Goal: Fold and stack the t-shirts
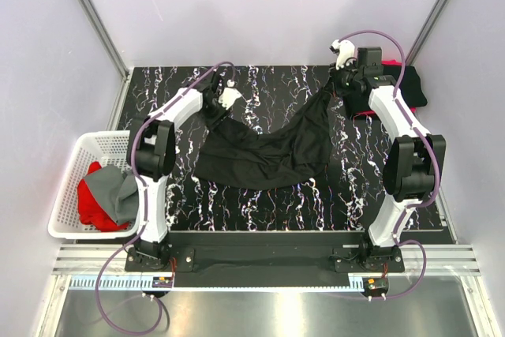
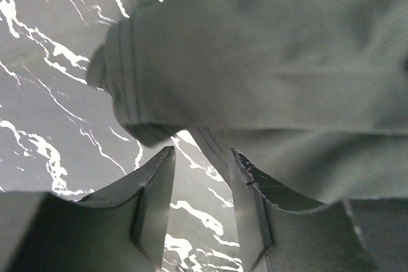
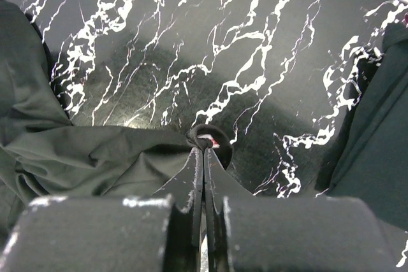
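On the marbled table (image 1: 276, 84), the black t-shirt (image 1: 260, 155) lies rumpled, stretched crescent-wise.

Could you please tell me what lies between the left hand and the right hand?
The black t-shirt spans that stretch over the marbled table, one corner pinched in the right hand, the other end by the left hand; the top view shows it.

Both arms are reaching forward with elbows bent. The left arm (image 1: 154, 159) angles in toward the middle, wrist low, and the left fingers (image 2: 158, 179) are parted with a clear gap between them. The right arm (image 1: 410, 151) stretches to the far right corner. The right fingers (image 3: 196, 167) are pressed tight together, pinching a bit of the black t-shirt (image 3: 95, 157).
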Motion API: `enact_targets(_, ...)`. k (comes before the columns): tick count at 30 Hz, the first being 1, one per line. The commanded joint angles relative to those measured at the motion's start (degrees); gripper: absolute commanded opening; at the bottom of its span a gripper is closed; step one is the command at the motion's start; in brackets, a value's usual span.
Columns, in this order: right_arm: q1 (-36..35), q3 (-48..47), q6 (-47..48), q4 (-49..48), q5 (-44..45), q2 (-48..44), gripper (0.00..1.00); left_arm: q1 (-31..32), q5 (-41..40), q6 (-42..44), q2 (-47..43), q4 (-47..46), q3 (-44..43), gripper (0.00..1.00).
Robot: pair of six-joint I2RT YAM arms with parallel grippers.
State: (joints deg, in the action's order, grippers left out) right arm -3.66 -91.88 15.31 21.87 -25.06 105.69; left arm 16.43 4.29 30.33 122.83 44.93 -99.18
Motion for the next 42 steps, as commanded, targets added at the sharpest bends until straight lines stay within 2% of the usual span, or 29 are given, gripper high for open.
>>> enact_targets(1,-0.2,0.8,-0.3,-1.4,-1.2,-3.4,0.00,-0.5,-1.9,-0.1,0.9,-0.1,-4.9,0.45)
enact_targets(10,-0.2,1.7,-0.1,-1.4,-1.4,-3.4,0.00,-1.4,-4.1,-0.1,4.5,-0.1,-8.4,0.47)
enact_targets(16,-0.2,1.1,-0.1,-1.3,-1.4,-2.6,0.00,-1.7,-6.1,0.4,6.8,0.2,-11.1,0.45)
enact_targets(19,-0.2,1.1,-0.1,-1.4,-1.3,-2.5,0.00,-1.9,-4.6,0.5,7.4,1.4,-12.3,0.33)
enact_targets(21,-0.2,1.2,0.0,-1.4,-1.3,-2.3,0.00,-2.3,-1.8,0.6,8.2,3.3,-14.1,0.13)
enact_targets(23,-0.2,1.1,0.1,-1.4,-1.3,-2.2,0.00,-2.6,3.2,-0.9,8.5,5.4,-17.3,0.00)
enact_targets(25,-0.2,0.9,0.2,-1.4,-1.0,-2.1,0.00,-3.2,8.0,-2.4,8.0,8.1,-19.8,0.00)
enact_targets(32,-0.2,-0.1,0.7,-1.4,-0.3,-1.4,0.00,-3.3,17.0,-5.3,5.2,8.2,-25.9,0.00)
enact_targets(40,-0.2,-1.7,0.3,-1.4,-0.3,0.7,0.00,-1.0,15.0,-3.1,13.2,8.5,-34.1,0.00)
enact_targets(41,-0.2,-1.9,0.3,-1.4,-0.3,0.8,0.00,-0.8,13.6,-3.2,14.4,8.3,-34.8,0.23)
enact_targets(42,-0.2,-2.0,0.2,-1.5,-0.3,0.8,0.00,-0.8,12.7,-4.4,14.9,8.1,-35.4,0.42)
